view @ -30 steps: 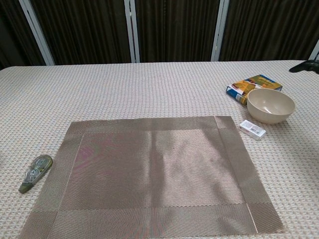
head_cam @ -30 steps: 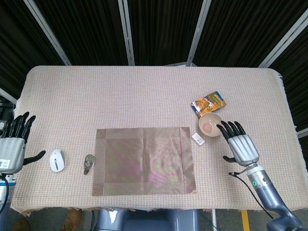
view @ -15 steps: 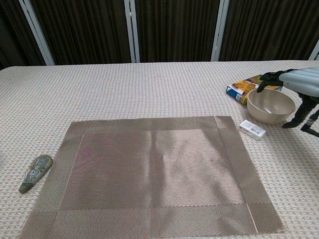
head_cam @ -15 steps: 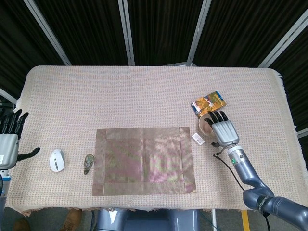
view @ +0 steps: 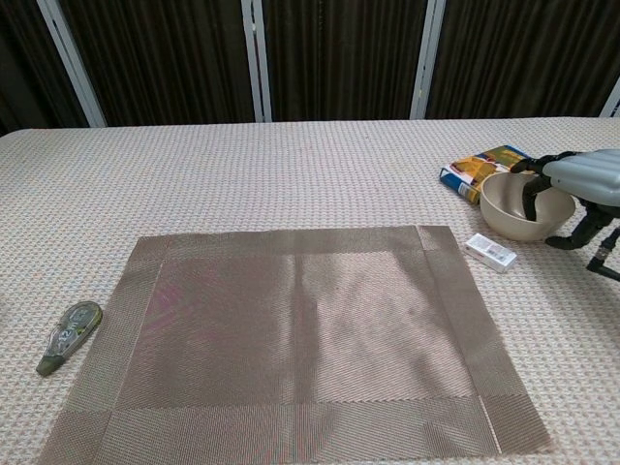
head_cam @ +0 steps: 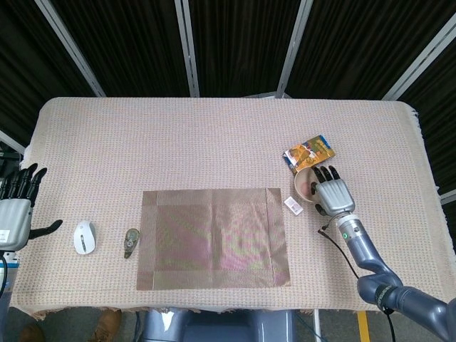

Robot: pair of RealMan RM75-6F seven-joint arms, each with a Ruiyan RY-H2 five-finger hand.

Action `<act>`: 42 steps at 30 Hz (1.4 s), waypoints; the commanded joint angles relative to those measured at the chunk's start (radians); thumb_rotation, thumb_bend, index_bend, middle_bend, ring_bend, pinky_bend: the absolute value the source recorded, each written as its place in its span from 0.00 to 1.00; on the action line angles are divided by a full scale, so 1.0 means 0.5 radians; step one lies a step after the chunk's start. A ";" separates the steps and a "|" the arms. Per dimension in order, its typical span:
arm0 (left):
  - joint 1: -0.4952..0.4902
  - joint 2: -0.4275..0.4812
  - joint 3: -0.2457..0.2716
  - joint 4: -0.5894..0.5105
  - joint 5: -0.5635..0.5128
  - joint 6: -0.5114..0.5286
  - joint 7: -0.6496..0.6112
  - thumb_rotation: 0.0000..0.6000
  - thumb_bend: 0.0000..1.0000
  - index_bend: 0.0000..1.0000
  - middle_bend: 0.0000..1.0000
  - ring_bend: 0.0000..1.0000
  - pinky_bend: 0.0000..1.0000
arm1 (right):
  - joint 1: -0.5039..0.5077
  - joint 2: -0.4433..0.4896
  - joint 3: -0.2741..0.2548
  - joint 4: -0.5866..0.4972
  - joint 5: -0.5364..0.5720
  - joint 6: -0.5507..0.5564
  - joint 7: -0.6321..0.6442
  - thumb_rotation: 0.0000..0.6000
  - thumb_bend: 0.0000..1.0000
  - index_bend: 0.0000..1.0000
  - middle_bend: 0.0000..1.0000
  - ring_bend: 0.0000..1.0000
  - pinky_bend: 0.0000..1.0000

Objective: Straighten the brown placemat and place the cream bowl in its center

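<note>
- Brown placemat [head_cam: 214,238] lies flat on the surface [head_cam: 178,142] near its front edge, about midway along it; its sides run close to parallel with that edge, with nothing on it.
- Cream bowl [view: 513,211] stands upright off the placemat, just past the mat's far right corner, towards the right edge of the surface.
- Right hand [head_cam: 331,191] is over the bowl: in the chest view its fingers [view: 531,194] curl down over the rim into the inside, and the thumb sits outside the wall on the right. The bowl's base rests on the surface. Whether the fingers press the wall firmly enough to grip it, I cannot tell.
- Left hand [head_cam: 16,206] hangs at the left edge of the surface, fingers spread and straight, thumb out to the side, holding nothing. Only the head view shows it.
- Small white eraser-like block [view: 489,252] lies between the bowl and the placemat's far right corner, close to both but touching neither.
- Orange and blue packet [head_cam: 309,152] lies just behind the bowl, further from the front edge.
- White computer mouse [head_cam: 84,236] sits near the left edge, just beside the left hand's thumb.
- Green correction-tape dispenser [view: 68,335] lies between the mouse and the placemat's left side, close to the mat.
</note>
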 commanded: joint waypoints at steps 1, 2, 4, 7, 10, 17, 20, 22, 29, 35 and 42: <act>0.004 0.000 -0.002 -0.004 0.004 -0.002 -0.003 1.00 0.00 0.00 0.00 0.00 0.00 | 0.001 -0.048 -0.024 0.075 -0.062 0.065 0.026 1.00 0.33 0.66 0.00 0.00 0.00; 0.006 0.002 -0.004 -0.006 0.005 -0.004 -0.005 1.00 0.00 0.00 0.00 0.00 0.00 | -0.005 -0.067 -0.026 0.101 -0.088 0.107 0.054 1.00 0.35 0.71 0.00 0.00 0.00; 0.008 0.004 -0.006 -0.007 0.009 -0.005 -0.008 1.00 0.00 0.00 0.00 0.00 0.00 | -0.015 -0.091 -0.029 0.140 -0.128 0.166 0.108 1.00 0.37 0.75 0.00 0.00 0.00; 0.012 0.009 -0.011 -0.010 0.013 -0.010 -0.021 1.00 0.00 0.00 0.00 0.00 0.00 | -0.029 -0.092 -0.043 0.164 -0.180 0.220 0.186 1.00 0.39 0.69 0.00 0.00 0.00; 0.014 0.014 -0.014 -0.014 0.016 -0.014 -0.027 1.00 0.00 0.00 0.00 0.00 0.00 | -0.043 -0.061 -0.054 0.126 -0.234 0.285 0.223 1.00 0.38 0.68 0.00 0.00 0.00; 0.018 0.022 -0.014 -0.032 0.038 -0.023 -0.041 1.00 0.00 0.00 0.00 0.00 0.00 | -0.026 0.152 -0.115 -0.252 -0.492 0.462 0.176 1.00 0.38 0.69 0.00 0.00 0.00; 0.020 0.026 -0.015 -0.038 0.040 -0.028 -0.044 1.00 0.00 0.00 0.00 0.00 0.00 | 0.012 0.243 -0.131 -0.475 -0.559 0.440 0.090 1.00 0.38 0.67 0.00 0.00 0.00; 0.021 0.028 -0.016 -0.040 0.042 -0.032 -0.048 1.00 0.00 0.00 0.00 0.00 0.00 | 0.050 0.280 -0.146 -0.585 -0.606 0.402 0.018 1.00 0.38 0.68 0.00 0.00 0.00; 0.026 0.037 -0.023 -0.039 0.043 -0.037 -0.065 1.00 0.00 0.00 0.00 0.00 0.00 | 0.243 0.289 -0.142 -0.877 -0.695 0.173 -0.321 1.00 0.38 0.73 0.00 0.00 0.00; 0.029 0.050 -0.030 -0.025 0.036 -0.052 -0.103 1.00 0.00 0.00 0.00 0.00 0.00 | 0.457 0.089 -0.092 -0.937 -0.673 -0.084 -0.614 1.00 0.38 0.70 0.00 0.00 0.00; 0.043 0.067 -0.038 -0.011 0.020 -0.054 -0.133 1.00 0.00 0.00 0.00 0.00 0.00 | 0.581 -0.194 -0.059 -0.878 -0.503 -0.226 -0.956 1.00 0.38 0.78 0.00 0.00 0.00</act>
